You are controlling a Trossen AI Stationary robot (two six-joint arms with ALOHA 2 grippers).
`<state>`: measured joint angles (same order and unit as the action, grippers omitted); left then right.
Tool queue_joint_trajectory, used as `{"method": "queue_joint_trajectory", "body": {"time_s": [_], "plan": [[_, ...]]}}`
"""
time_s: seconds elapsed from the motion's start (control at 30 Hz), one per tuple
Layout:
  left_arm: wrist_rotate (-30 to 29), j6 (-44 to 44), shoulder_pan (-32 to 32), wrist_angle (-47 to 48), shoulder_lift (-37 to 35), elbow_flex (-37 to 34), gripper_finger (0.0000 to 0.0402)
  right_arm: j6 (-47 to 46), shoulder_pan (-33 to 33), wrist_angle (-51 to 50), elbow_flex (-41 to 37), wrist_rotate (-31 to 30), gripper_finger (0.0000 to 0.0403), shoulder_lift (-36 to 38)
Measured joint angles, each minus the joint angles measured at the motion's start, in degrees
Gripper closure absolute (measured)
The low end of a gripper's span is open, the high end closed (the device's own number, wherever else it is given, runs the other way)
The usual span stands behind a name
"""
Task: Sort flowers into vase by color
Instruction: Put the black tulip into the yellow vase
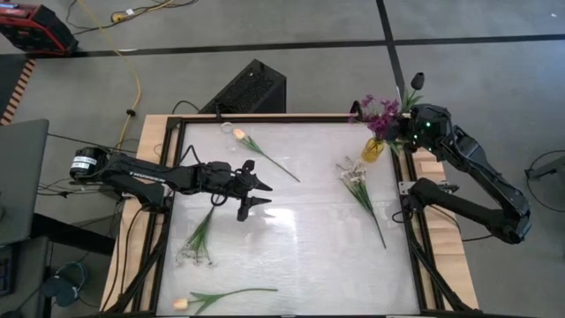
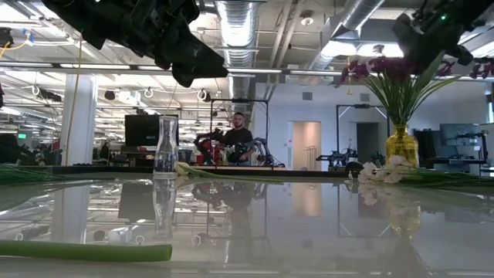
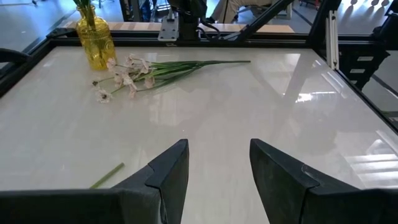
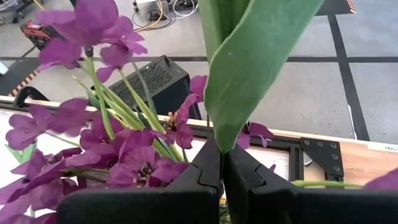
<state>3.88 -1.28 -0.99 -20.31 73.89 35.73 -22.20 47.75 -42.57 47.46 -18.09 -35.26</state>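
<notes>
Count with me: two peach tulips on the table (image 1: pixel 291 265), one tulip (image 1: pixel 261 151) near the far edge, another tulip (image 1: pixel 221 298) at the near edge; two white sprays, one spray (image 1: pixel 362 193) beside the yellow vase (image 1: pixel 374 148), the other spray (image 1: pixel 198 238) at the left; purple blossoms (image 4: pixel 118 149) in that vase. Right gripper (image 4: pixel 221 163) hovers over the vase, jaws pinched tight on a green leaf (image 4: pixel 249 62). Left gripper (image 1: pixel 254 193) hangs mid-table, jaws parted, holding nothing. A clear vase (image 2: pixel 165 148) stands on the glossy white top; beyond, a person (image 2: pixel 236 139) sits in the workshop
</notes>
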Motion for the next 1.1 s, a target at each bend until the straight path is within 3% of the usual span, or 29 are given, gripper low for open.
{"method": "queue_joint_trajectory", "body": {"time_s": [1.1], "plan": [[0.00,1.29,0.00,1.84,0.00,0.00,0.0243,2.20,-0.16,-1.73,0.11,2.06,0.0370,-5.52]]}}
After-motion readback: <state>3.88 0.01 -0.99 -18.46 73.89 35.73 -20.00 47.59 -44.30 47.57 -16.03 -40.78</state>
